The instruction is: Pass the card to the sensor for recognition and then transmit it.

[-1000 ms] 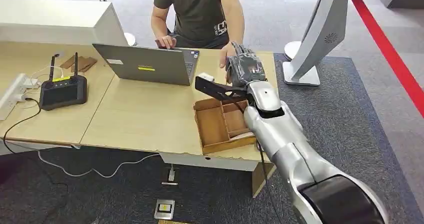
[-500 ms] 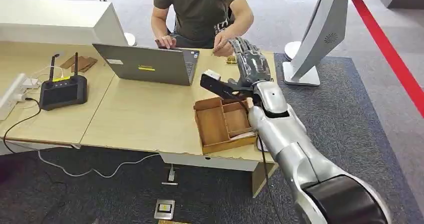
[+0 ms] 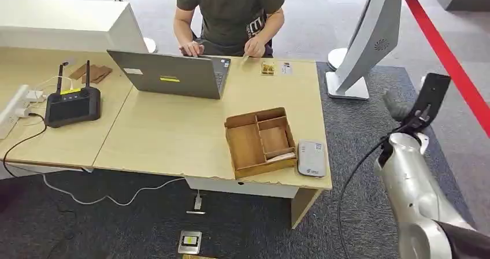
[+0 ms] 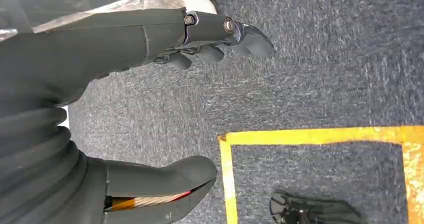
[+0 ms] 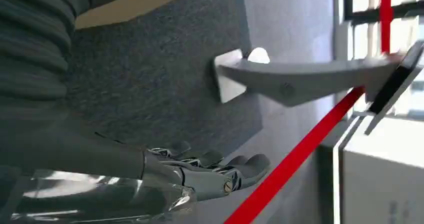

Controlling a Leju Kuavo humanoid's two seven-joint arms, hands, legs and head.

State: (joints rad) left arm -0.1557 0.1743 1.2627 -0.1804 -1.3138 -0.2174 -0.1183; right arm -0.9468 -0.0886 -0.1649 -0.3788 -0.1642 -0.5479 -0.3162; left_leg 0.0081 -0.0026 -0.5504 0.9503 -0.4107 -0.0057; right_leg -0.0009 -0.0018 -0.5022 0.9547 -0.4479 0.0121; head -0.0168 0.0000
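Observation:
The sensor (image 3: pixel 312 158) is a flat grey-white pad near the table's front right edge, next to a wooden divided tray (image 3: pixel 260 140). At the table's far side, a person's hand (image 3: pixel 255 50) holds a small light card (image 3: pixel 245 58) beside the laptop. My right hand (image 3: pixel 398 107) is out to the right of the table, over the carpet. In the right wrist view its fingers (image 5: pixel 210 171) are stretched out with nothing in them. My left hand (image 4: pixel 150 99) hangs above the floor, fingers (image 4: pixel 220 34) and thumb apart, holding nothing.
A grey laptop (image 3: pixel 170 74) and a black controller with antennas (image 3: pixel 72 106) sit on the table. Two small items (image 3: pixel 274 68) lie at its far right corner. A white stand (image 3: pixel 361 51) rises to the right, beside a red barrier belt (image 3: pixel 456 68). Yellow tape (image 4: pixel 310 134) marks the carpet.
My right arm swung from above the tray out to the right, off the table. The person's hand drew back toward the laptop with the card.

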